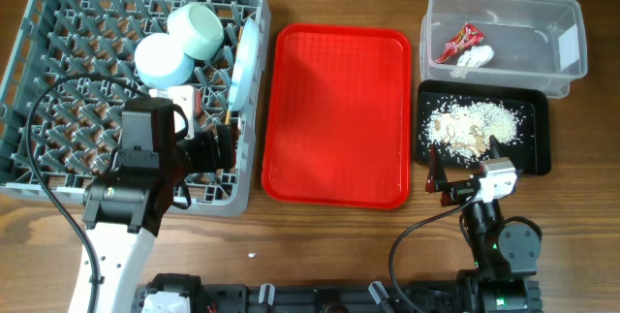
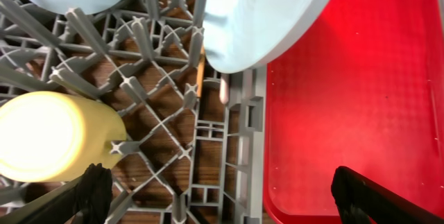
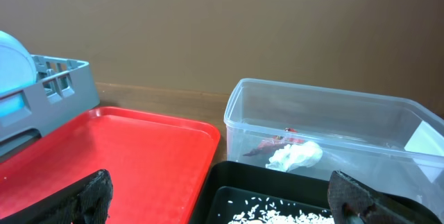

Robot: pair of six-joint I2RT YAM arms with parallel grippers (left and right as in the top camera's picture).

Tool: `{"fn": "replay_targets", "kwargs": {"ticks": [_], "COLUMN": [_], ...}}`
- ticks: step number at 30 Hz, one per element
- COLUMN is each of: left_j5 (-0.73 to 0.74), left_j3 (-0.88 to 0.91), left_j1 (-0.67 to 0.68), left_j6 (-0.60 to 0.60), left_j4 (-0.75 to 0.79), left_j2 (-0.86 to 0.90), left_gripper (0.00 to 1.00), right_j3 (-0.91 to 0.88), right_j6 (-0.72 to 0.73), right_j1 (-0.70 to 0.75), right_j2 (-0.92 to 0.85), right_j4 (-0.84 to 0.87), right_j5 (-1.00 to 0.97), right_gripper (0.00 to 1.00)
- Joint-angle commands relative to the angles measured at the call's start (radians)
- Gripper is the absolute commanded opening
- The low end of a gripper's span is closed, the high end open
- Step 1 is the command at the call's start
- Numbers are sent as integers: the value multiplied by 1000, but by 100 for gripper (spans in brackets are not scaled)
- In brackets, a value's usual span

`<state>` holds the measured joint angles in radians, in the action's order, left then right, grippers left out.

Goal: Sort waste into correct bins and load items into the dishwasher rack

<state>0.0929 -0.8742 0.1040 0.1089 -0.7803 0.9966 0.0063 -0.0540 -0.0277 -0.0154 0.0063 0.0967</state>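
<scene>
The dishwasher rack (image 1: 68, 80) fills the upper left of the overhead view. A mint-green bowl and a pale blue one lie touching near its top middle. The white plate (image 1: 244, 61) stands on edge along the rack's right wall. The left wrist view shows the yellow cup (image 2: 48, 137) on its side among the pegs at the left. In the same view a thin wooden stick (image 2: 200, 78), probably one of the chopsticks, stands just below the plate's rim, though too little of it shows to be sure.

The left gripper (image 1: 225, 146) hangs over the rack's lower right corner. Its jaws are spread wide with nothing between them. In its own camera one finger is over the rack and the other over the red tray.

The red tray (image 1: 339, 109) lies in the middle of the frame, just beside the rack.

At the upper right, the clear tub (image 1: 523, 32) holds the red wrapper (image 1: 457, 42) and the white napkin (image 1: 477, 57), which touch each other. Directly below the tub is the black tray (image 1: 533, 153), with the food scraps (image 1: 470, 124) piled in its left half.

The right gripper (image 1: 463, 163) sits at the black tray's lower left edge. Its jaws are wide apart and hold nothing.
</scene>
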Motion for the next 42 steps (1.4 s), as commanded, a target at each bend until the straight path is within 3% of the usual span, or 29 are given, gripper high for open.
{"fn": "replay_targets", "kwargs": {"ticks": [1,7,11,26,34,38,42], "left_j5": [-50,-49,-50,-11,-12,-12,-10], "left_j3": [8,10,72,683,869,869,869], "left_j1": [1,1,-6,-19,-49,-56,-56], "left_j6": [-19,-19,-20,-19,-22,-88,-98], "left_j4": [-14,-93,-54,697,982,967,807], "left_j2": [-17,-120,-225,-661,-827,-876,-942], "left_gripper": [100,100,100,100,100,100,100], "right_j3": [-1,-1,-1,-1,-1,-1,-1], "right_j6": [8,8,8,8,8,8,8], "right_j1": [2,2,2,2,2,2,2], "right_j2": [11,11,11,11,11,11,11], "right_j4": [0,0,0,0,0,0,0], "right_j5": [15,15,15,15,15,15,15], "right_gripper": [100,100,100,100,100,100,100]}}
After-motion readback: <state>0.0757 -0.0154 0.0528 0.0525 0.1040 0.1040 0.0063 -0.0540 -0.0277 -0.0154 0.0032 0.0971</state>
